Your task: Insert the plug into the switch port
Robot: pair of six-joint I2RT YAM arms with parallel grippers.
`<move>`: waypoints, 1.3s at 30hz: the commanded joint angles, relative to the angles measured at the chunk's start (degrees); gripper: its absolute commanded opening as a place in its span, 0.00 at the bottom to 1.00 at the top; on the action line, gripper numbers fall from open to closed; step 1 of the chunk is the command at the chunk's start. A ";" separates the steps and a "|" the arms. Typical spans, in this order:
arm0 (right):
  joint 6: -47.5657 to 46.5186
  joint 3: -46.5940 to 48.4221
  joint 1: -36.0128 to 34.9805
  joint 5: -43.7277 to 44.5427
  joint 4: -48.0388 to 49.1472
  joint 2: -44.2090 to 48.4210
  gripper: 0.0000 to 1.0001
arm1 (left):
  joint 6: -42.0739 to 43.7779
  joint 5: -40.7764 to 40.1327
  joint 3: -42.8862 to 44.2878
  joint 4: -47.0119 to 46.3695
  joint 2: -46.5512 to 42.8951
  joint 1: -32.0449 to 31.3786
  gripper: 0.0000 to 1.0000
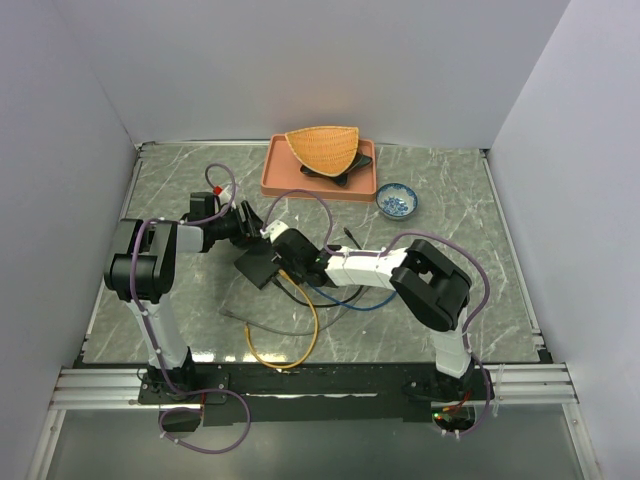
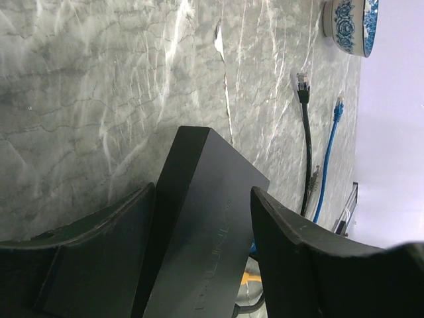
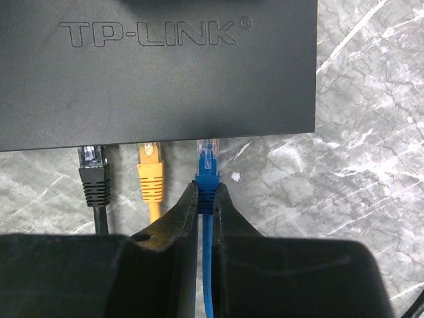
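The switch (image 3: 159, 73) is a flat black TP-LINK box lying on the marble table (image 1: 450, 300), seen left of centre in the top view (image 1: 260, 266). My right gripper (image 3: 208, 195) is shut on the blue plug (image 3: 209, 165), whose clear tip reaches the switch's socket edge. A yellow plug (image 3: 150, 175) and a black plug (image 3: 93, 175) sit in sockets to its left. My left gripper (image 2: 205, 218) straddles the switch (image 2: 212, 199), with a finger (image 2: 99, 252) pressed against one side and the other finger (image 2: 298, 265) at its far edge.
An orange tray (image 1: 275, 180) at the back holds a wicker basket (image 1: 322, 148) on a black square dish (image 1: 350, 170). A blue-patterned bowl (image 1: 397, 201) stands to its right. Yellow (image 1: 300, 345), black and blue cables loop near the front; loose cable ends (image 2: 303, 86) lie beyond the switch.
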State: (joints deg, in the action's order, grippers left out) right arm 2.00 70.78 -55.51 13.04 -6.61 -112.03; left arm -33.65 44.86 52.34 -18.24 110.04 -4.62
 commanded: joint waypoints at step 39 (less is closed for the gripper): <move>-0.24 -0.29 -0.39 1.64 12.85 5.85 0.00 | 1.04 3.13 -1.98 1.10 2.72 -0.65 0.66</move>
State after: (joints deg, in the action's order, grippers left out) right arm 1.83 70.11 -55.53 12.95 -3.53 -111.72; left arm -33.58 45.21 52.14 -20.51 110.65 -4.29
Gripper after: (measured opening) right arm 0.106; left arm 0.658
